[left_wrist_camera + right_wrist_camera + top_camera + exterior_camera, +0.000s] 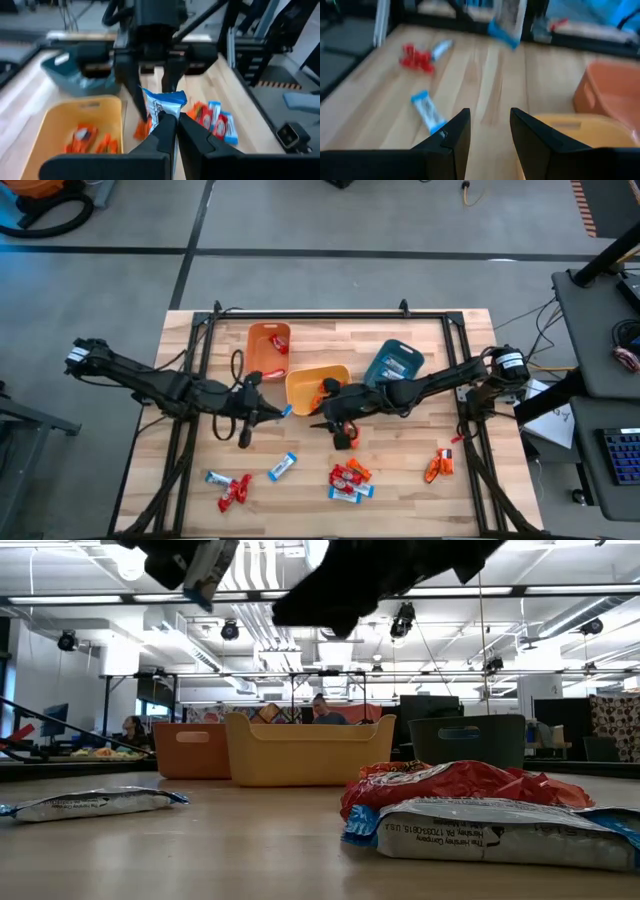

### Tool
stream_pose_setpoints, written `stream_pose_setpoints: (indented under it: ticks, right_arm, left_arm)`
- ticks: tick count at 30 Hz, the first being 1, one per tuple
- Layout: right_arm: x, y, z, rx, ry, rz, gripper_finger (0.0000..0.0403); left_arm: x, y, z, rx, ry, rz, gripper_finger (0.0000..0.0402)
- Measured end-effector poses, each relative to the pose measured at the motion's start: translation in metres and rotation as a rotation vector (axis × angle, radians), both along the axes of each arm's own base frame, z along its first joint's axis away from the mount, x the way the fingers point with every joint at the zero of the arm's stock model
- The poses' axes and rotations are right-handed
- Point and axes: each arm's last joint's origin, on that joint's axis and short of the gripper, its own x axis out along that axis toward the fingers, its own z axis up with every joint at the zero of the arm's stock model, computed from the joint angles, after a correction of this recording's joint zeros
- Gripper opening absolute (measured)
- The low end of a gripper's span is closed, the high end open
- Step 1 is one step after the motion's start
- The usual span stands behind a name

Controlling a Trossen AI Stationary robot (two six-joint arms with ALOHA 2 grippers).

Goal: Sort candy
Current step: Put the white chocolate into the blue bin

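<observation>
The wooden table (400, 490) carries three bins in a row along its far half: an orange bin (268, 348) to the left, a yellow bin (312, 385) in the middle and a teal bin (394, 363) to the right. Each seems meant for one kind of candy. The orange bin shows red wrappers at one end, the yellow one holds orange packets (87, 140), and the teal one has pale bars inside.

Both dark arms reach in toward the middle of the table. The left gripper (262, 408) sits just left of the yellow bin, above the table, its fingers pressed together on a blue-and-white bar (162, 105). The bar stands up out of the pinch by one end, likely so it can be carried across and dropped cleanly. My guess is that it is bound for the teal bin, on the far side of the yellow one.

The right gripper (343, 430) hangs just near of the yellow bin with its fingers spread and nothing between them — waiting, or lining up a pick of its own.

The rest of the candy lies loose along the near edge: a blue-and-white bar and red wrappers (236, 491) to the left, a second bar (283, 467) just right of them, a mixed heap (350, 480) in the middle, and orange packets (439, 464) to the right — so sorting looks well short of done.
</observation>
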Motion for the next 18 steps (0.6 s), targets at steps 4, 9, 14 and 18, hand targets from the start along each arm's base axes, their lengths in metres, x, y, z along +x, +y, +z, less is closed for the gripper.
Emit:
stream_pose_setpoints:
  ticks: [4,9,14,18]
  right_arm:
    - [0.001,0.0,0.006,0.016,-0.138,0.0,0.0132]
    - [0.002,0.0,0.009,0.014,-0.179,0.002,0.0132]
    - [0.002,0.0,0.009,0.014,-0.179,0.002,0.0132]
    - [0.002,0.0,0.01,0.016,-0.186,0.003,0.0132]
  left_arm:
    - [0.008,-0.003,-0.011,0.024,-0.062,-0.016,0.0]
    - [0.018,-0.006,-0.023,0.026,-0.131,-0.021,0.0]
    - [0.026,-0.009,-0.028,0.021,-0.151,-0.021,0.0]
    - [0.032,-0.011,-0.032,0.02,-0.158,-0.021,0.0]
